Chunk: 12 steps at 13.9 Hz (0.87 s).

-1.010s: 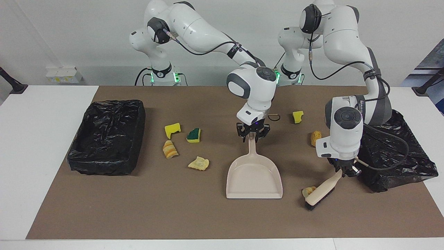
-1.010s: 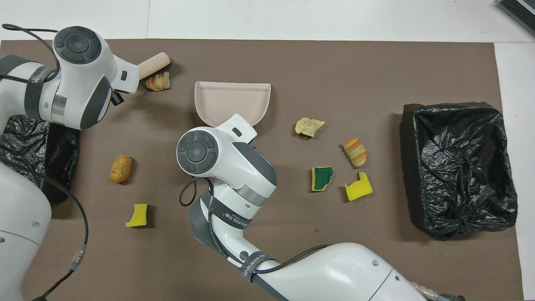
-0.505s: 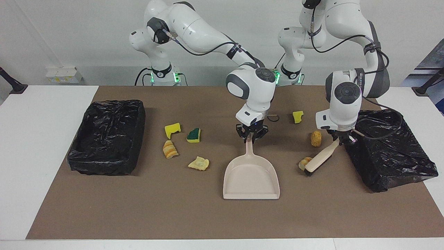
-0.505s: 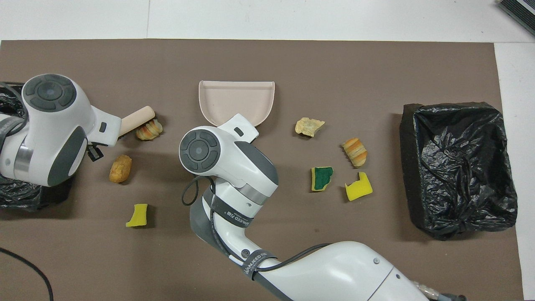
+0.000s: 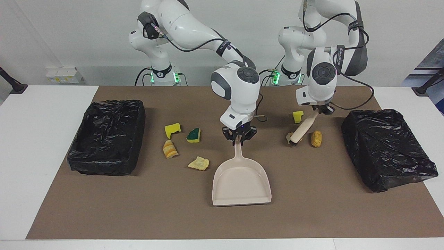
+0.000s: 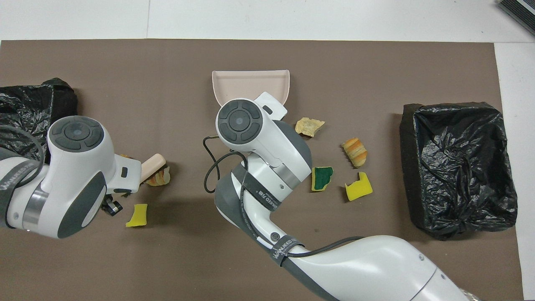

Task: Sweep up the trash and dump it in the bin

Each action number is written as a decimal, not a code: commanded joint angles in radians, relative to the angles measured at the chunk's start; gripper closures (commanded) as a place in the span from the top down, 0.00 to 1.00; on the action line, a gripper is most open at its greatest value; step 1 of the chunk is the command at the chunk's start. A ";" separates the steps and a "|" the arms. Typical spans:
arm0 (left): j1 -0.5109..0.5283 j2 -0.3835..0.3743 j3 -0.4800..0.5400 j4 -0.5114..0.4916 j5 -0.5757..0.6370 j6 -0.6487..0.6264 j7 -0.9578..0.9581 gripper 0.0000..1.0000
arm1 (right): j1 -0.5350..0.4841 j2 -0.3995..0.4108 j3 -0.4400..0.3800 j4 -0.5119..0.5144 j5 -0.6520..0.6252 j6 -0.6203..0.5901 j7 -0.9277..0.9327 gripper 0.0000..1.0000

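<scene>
Currently the dustpan [image 5: 241, 180] is held just above the brown mat [image 5: 312, 208] by its handle, which is clamped in the right pincer [image 5: 239, 139]. Taken from the dustpan, four scraps of trash are found toward the right arm's end of the table: a torn pale piece [image 5: 199, 163] just beside it, then a striped bread piece [image 5: 170, 149], a green-topped sponge [image 5: 194, 135] and a yellow sponge chunk [image 5: 172, 130], with a black-lined bin [image 5: 107, 137] past them. Toward the left arm's end, a brush [image 5: 301, 131] is gripped in the closed left pincer [image 5: 322, 110], its head touching a striped scrap [image 6: 159, 179]; an orange bread piece [image 5: 316, 138] and a yellow chunk [image 5: 297, 116] lie beside it.
</scene>
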 commanded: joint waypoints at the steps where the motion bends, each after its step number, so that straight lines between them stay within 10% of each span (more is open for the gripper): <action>1: -0.045 -0.089 0.013 -0.065 -0.031 -0.053 -0.079 0.00 | -0.039 -0.033 0.011 -0.041 0.057 -0.003 -0.184 0.00; 12: 0.107 -0.218 0.030 -0.094 -0.090 -0.186 -0.447 0.00 | -0.182 -0.052 0.011 -0.067 0.053 -0.006 -1.279 0.00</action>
